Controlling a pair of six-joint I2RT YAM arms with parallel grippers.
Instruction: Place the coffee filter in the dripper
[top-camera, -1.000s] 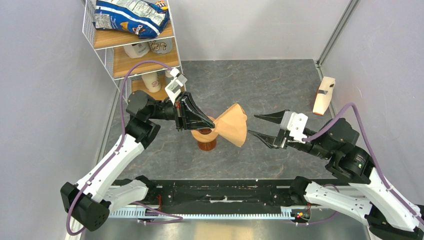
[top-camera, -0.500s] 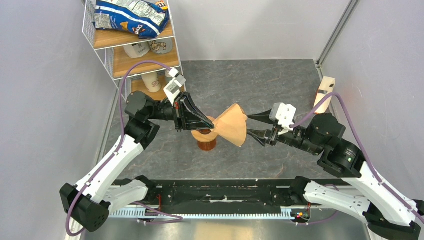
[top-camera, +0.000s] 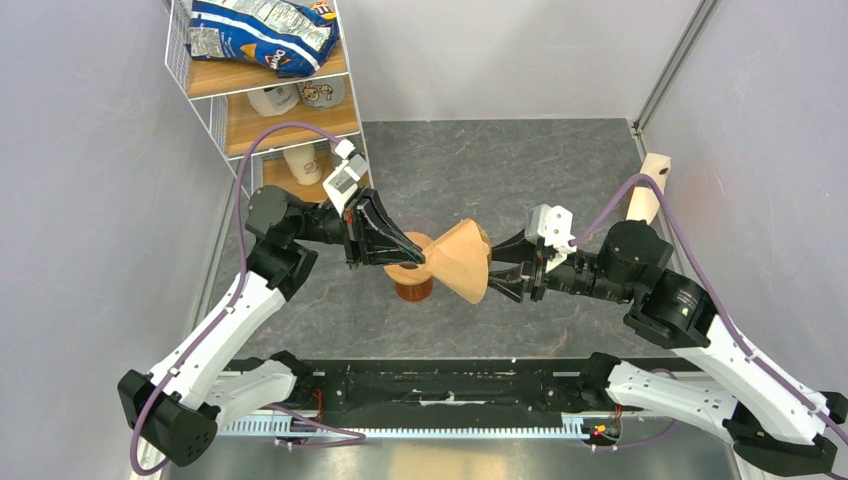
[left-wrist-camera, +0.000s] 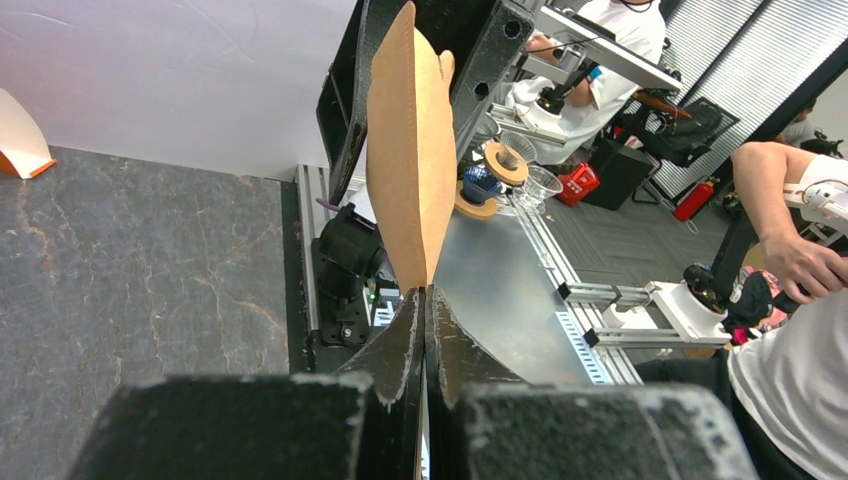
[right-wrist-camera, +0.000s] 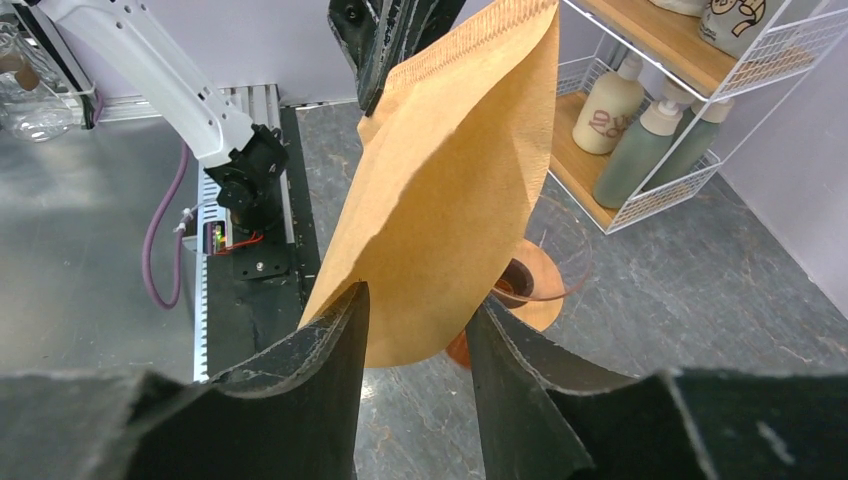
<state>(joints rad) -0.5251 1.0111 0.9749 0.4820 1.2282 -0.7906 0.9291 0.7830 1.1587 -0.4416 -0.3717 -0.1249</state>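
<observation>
The left gripper (top-camera: 418, 258) has its jaws pressed together on the narrow end of the coffee filter (top-camera: 464, 261), holding the tan paper in the air over the grey stone-patterned table (top-camera: 480, 170); in the left wrist view the left gripper (left-wrist-camera: 425, 318) shows no gap between its fingers and the coffee filter (left-wrist-camera: 410, 160) rises edge-on from the tips; the paper fans out to the right from that pinch, its wide end turned toward the right arm

The right gripper (top-camera: 503, 267) has its jaws partly spread and straddles that wide end, one finger on the far side and one on the near side; in the right wrist view the right gripper (right-wrist-camera: 418, 302) has the lower part of the coffee filter (right-wrist-camera: 450, 200) between its fingers (right-wrist-camera: 330, 345), with the paper's edge at the tip of one of them; whether the jaws squeeze the paper I cannot tell

The dripper (top-camera: 404, 268), a light-wood ring, sits on an amber glass vessel (top-camera: 413, 291) left of the table's middle, partly under the left gripper; the filter's narrow end hangs high above the ring's right side, and the rest of the paper is off to the right of it, not inside it; from the right wrist the dripper (right-wrist-camera: 545, 305) shows behind the paper with its dark centre hole

A white wire shelf (top-camera: 215, 110) stands at the far left with a blue snack bag (top-camera: 265, 35) on top and bottles below; a pale wooden stand (top-camera: 655, 168) stands at the far right edge of the table
</observation>
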